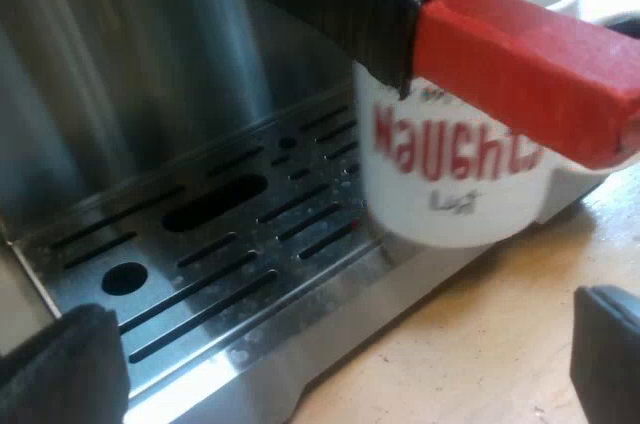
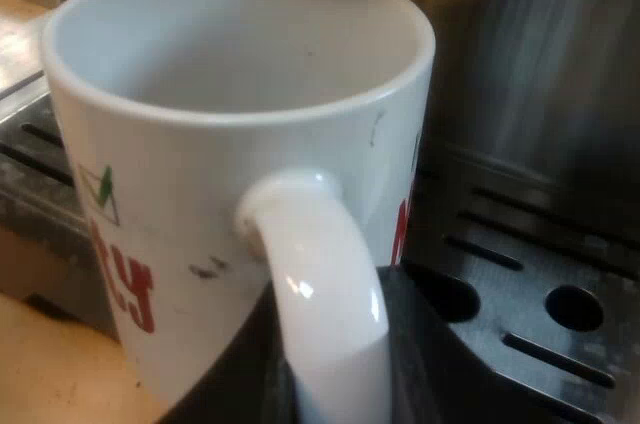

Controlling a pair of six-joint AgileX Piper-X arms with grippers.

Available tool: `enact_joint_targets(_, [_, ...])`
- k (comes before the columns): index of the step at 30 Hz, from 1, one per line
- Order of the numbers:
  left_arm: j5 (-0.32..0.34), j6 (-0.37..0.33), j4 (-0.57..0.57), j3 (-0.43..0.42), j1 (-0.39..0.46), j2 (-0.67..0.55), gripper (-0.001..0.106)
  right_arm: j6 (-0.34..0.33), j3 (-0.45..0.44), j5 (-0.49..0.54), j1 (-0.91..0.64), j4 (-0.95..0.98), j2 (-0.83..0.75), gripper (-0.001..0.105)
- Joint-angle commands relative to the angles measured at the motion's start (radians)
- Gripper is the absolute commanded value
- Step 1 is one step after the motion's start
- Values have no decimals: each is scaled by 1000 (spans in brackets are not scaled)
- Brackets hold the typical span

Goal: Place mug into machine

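1. Wooden table (image 1: 480,344) carries the espresso machine (image 1: 120,74). The slotted steel drip tray (image 1: 200,244) sits at the machine's front, under a steel back wall.
2. Left gripper (image 1: 338,344): jaws wide apart, holding nothing, low by the tray's front lip.
3. From the left wrist view, the white mug (image 1: 440,174) with red lettering stands at the tray's front edge, well apart from the left jaws, across the tray from them.
4. The holder's dark handle with its red end (image 1: 530,54) runs just over the mug's rim. Can't tell if they touch.
5. Can't tell whether the mug's base rests on the tray or hangs just above it. Part of the base looks to overhang the table.
6. Right gripper (image 2: 335,374): black jaws sit on either side of the mug handle (image 2: 330,284) and look closed on it, so the right arm carries the mug.
7. The mug is upright, long axis vertical, mouth up and empty, handle pointing back toward the right wrist.
8. Key relation: the tray's slots and round holes (image 2: 520,324) lie beyond the mug from the right jaws, so the likely move is forward and down onto the tray.
9. The right arm is nearer by far; the left is only standing by.
10. Risk, as a judgement: the rim could clip the red handle end, or the base could catch the tray lip.
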Motion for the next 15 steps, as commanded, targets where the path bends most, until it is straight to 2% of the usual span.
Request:
enact_joint_targets(1, [19, -10, -19, -4, -1, -4, 91, 2, -40, 28, 0, -93, 34, 0])
enact_joint_targets(15, [27, -28, -19, -4, -1, -4, 91, 2, -149, 56, 0, -140, 220, 0])
